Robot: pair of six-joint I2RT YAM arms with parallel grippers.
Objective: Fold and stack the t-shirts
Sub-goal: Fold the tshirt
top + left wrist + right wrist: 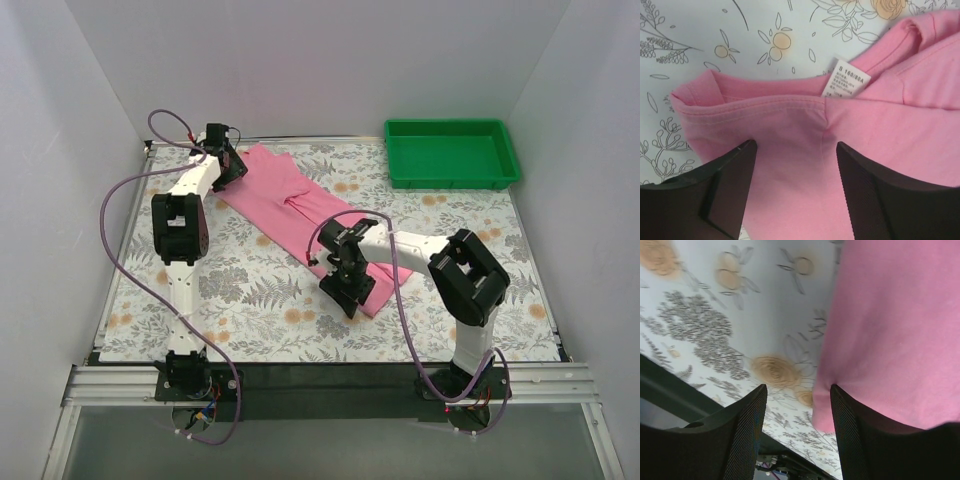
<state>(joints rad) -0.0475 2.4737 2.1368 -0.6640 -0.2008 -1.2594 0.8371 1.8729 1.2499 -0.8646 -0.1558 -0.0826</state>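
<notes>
Seen from overhead, one pink t-shirt (pixel 300 205) lies on the floral counter (pixel 250 300). It forms a long diagonal strip from about 10 o'clock, at the far left, to about 5 o'clock, near the right arm. A green plastic tray (pixel 450 183) sits well apart at about 1 o'clock, with nothing visible in it.

Your left end effector (pixel 792 147) is at the shirt's far-left end. Its jaws stand apart over the neck opening. The collar seam (pixel 755 102) runs across just beyond the fingertips, and the white size label (pixel 845 82) is at 1 o'clock from them. No cloth is pinched.

Your right end effector (pixel 799 390) is at the near end. Its jaws are also apart, and the shirt's side edge runs into the gap beside the 3 o'clock finger. Bare counter shows between the jaws, so nothing is gripped there either.

The fold looks unfinished and nothing is stacked.

- **Collar:** If you close the left jaws here, you may catch only the top layer. The back panel would then sag and spoil the fold.
- **Near edge:** The right jaws cover very little cloth. Thin fabric could slip out as you lift.
- **Creases:** The shirt is bunched at its middle. Uneven pulling from the two ends would likely set those creases or drag the whole shirt sideways.
</notes>
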